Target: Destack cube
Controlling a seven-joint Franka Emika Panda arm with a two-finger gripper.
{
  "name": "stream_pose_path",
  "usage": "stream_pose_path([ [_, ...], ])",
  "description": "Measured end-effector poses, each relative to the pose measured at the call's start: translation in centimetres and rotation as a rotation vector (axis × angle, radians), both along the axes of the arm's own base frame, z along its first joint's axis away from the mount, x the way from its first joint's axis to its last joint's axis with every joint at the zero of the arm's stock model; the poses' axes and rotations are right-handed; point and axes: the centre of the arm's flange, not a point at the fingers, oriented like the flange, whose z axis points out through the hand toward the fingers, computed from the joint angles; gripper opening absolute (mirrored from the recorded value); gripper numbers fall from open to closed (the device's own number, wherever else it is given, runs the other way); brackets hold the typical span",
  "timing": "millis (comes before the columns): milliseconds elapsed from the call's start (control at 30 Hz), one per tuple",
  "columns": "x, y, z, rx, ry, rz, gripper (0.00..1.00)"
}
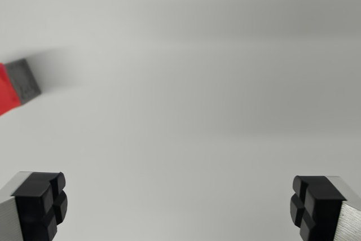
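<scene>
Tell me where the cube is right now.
The cube sits at the wrist view's far left edge, partly cut off, on the pale table, above and beyond the open pincer.

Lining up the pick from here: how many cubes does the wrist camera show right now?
2, touching, at the wrist view's left edge: a grey cube and a red cube, the red one cut off by the frame. More may lie out of view.

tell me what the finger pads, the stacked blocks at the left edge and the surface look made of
Finger pads: matte black, likely rubber, with moulded cross grooves, on brushed metal fingers. Grey block: dull, finely speckled face, maybe foam or painted wood. Red block: smooth, saturated colour, possibly plastic; mostly cut off. Surface: plain matte white, material unclear. The end effector is open.
</scene>
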Motion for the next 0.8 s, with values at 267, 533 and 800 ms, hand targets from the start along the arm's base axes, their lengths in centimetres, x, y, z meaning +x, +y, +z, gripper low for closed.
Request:
stream_pose_path([
  [267,-0.1,1.7,-1.1,0.001,-0.001,0.024,1.0],
  [533,-0.3,3.7,-2.4,0.003,-0.001,0.051,1.0],
  [800,-0.4,5.7,-3.8,0.005,-0.002,0.078,1.0],
])
